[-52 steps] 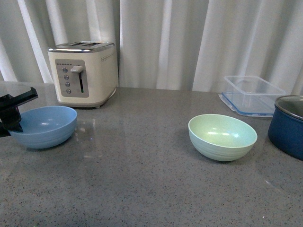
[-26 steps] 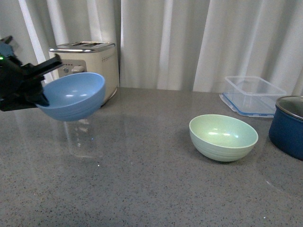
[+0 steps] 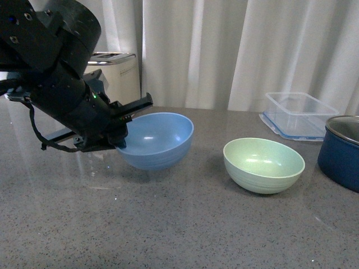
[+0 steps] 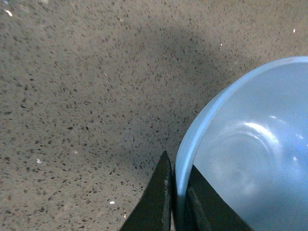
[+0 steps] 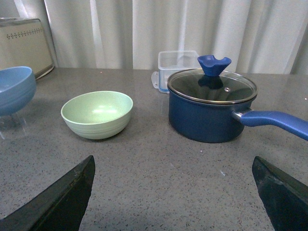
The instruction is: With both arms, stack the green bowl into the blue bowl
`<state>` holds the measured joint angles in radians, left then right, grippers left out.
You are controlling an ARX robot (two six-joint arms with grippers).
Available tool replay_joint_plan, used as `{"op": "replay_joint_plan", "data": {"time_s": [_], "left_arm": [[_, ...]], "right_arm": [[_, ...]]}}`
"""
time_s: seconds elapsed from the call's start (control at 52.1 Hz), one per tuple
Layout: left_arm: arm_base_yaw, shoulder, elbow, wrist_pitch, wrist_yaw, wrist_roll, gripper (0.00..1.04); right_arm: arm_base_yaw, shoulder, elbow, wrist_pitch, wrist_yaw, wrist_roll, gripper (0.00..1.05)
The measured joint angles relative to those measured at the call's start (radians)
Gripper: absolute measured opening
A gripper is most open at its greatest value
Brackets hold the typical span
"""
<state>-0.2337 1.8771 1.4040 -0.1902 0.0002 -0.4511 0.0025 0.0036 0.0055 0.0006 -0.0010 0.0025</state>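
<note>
The blue bowl (image 3: 157, 140) hangs upright just above the grey counter, a little left of the green bowl (image 3: 263, 163) and apart from it. My left gripper (image 3: 131, 120) is shut on the blue bowl's left rim; in the left wrist view the rim of the blue bowl (image 4: 240, 154) runs between the two black fingers (image 4: 161, 192) of that gripper (image 4: 177, 169). The green bowl (image 5: 97, 113) sits empty on the counter. My right gripper (image 5: 173, 163) is open and low over bare counter, short of the green bowl, with the blue bowl (image 5: 14, 89) at the far side. It does not show in the front view.
A dark navy pot (image 5: 211, 113) with a glass lid and a long handle stands right of the green bowl. Behind it is a clear plastic container (image 3: 300, 112). A cream toaster (image 3: 120, 73) stands at the back left, partly hidden by my left arm.
My left arm has lifted the blue bowl off the counter at the far left and carried it right and lower, close to the green bowl. The green bowl has not moved.
</note>
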Motion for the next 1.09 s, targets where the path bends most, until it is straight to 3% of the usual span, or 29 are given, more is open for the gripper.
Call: {"op": "replay_joint_plan", "data": {"time_s": [0.537,0.844,0.998,1.094], "left_arm": [[-0.074,0.081,0.042,-0.021,-0.043,-0.003,0.04],[-0.074,0.059,0.03,0.009,-0.026,0.021,0.57],[-0.07,-0.104,-0.107,0.232,-0.038,0.113,0.84],[-0.061,-0.261,-0.236,0.456,-0.074,0.182,0.99]], "right_arm": [[0.0,0.0,0.0,0.0,0.0,0.0,0.95],[0.0,0.0,0.0,0.0,0.0,0.0,0.95],[0.0,0.0,0.0,0.0,0.0,0.0,0.95],[0.0,0.0,0.0,0.0,0.0,0.0,0.95]]}}
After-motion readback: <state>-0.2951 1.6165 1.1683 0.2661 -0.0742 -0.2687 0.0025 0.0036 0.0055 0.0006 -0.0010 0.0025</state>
